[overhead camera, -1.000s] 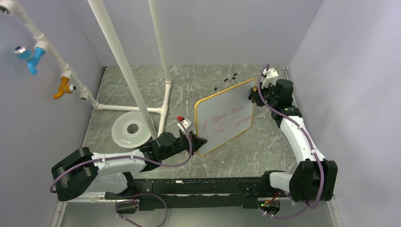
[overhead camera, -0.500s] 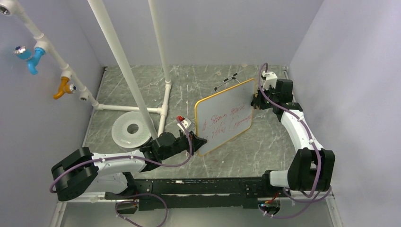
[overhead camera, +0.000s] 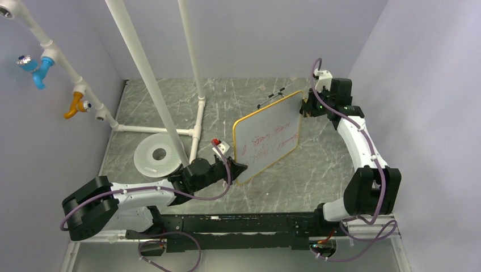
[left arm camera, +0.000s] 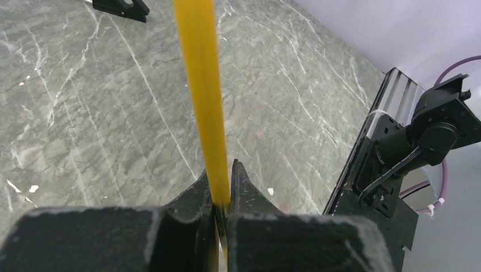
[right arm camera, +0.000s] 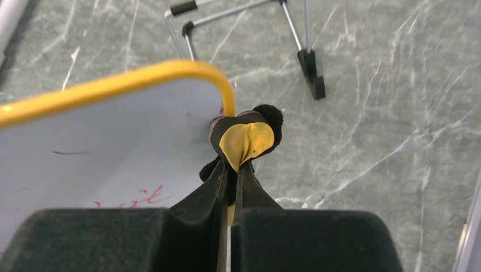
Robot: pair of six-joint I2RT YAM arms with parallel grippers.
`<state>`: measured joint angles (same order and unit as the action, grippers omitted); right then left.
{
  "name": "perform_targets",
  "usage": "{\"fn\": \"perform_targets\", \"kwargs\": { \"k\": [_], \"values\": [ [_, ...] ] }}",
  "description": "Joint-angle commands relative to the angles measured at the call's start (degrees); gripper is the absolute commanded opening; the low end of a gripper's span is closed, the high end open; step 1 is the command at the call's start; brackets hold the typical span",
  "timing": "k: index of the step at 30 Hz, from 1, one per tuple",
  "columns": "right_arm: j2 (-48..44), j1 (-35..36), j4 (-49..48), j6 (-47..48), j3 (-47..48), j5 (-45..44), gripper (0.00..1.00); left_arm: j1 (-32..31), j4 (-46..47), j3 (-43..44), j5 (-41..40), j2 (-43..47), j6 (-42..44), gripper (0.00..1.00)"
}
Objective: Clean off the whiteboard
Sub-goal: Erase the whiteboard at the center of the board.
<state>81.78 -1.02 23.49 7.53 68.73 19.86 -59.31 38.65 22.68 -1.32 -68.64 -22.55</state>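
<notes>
The whiteboard (overhead camera: 266, 136), white with an orange-tan frame and red scrawl, is held tilted above the table. My left gripper (overhead camera: 241, 170) is shut on its near lower-left edge. In the left wrist view the frame's edge (left arm camera: 201, 85) runs up from between my closed left gripper (left arm camera: 222, 187). My right gripper (overhead camera: 306, 107) is shut on a small yellow and black eraser pad (right arm camera: 249, 139), which touches the board's far right corner (right arm camera: 113, 136). The right gripper (right arm camera: 233, 167) pinches the pad tightly. The red writing lies to the left of the pad.
A white disc (overhead camera: 157, 153) with a centre hole lies at the left. White pipes (overhead camera: 153, 85) stand and slant over the left half. A thin wire stand (overhead camera: 272, 97) with black feet lies behind the board and shows in the right wrist view (right arm camera: 249, 22).
My right gripper has moved away from me along the board's right edge to its far corner. The board's far end has lifted and shifted slightly. The left gripper has kept its hold.
</notes>
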Motion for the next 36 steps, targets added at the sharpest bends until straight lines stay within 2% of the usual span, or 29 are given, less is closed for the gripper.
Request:
{"fn": "perform_targets", "kwargs": {
  "k": [1,9,14,18,21,25,28,32,36],
  "values": [
    [-0.3,0.8,-5.6,-1.6,6.7,3.2,0.00,-1.6,-0.7,0.0,12.0,-1.3,3.8,0.00],
    [-5.6,-0.2,-6.0,-4.2,11.4,6.9,0.00,-1.1,0.5,-0.9,12.1,-1.2,3.0,0.00],
    [-8.9,-4.2,-1.7,-7.3,21.8,17.5,0.00,-0.6,1.2,-1.4,12.3,-1.1,2.3,0.00],
    [-10.3,-5.0,4.3,-5.0,27.4,22.7,0.00,-0.4,1.3,-1.7,12.2,-0.6,1.9,0.00],
    [-11.7,-5.1,8.7,0.8,27.4,29.5,0.00,-0.2,1.3,-2.1,12.0,-0.2,1.3,0.00],
    [-13.5,-5.1,17.9,12.6,25.3,42.8,0.00,0.1,1.3,-2.3,11.8,0.3,0.5,0.00],
    [-14.5,-5.0,24.2,20.6,24.0,48.3,0.00,0.4,1.3,-2.5,11.5,0.2,-0.3,0.00],
    [-16.1,-5.0,30.9,28.6,21.2,47.6,0.00,1.0,2.0,-2.8,10.7,0.3,-2.1,0.00],
    [-20.2,-4.9,30.9,31.5,10.3,39.5,0.00,1.7,4.6,-3.9,9.3,0.7,-5.3,0.00]
  ]
}}
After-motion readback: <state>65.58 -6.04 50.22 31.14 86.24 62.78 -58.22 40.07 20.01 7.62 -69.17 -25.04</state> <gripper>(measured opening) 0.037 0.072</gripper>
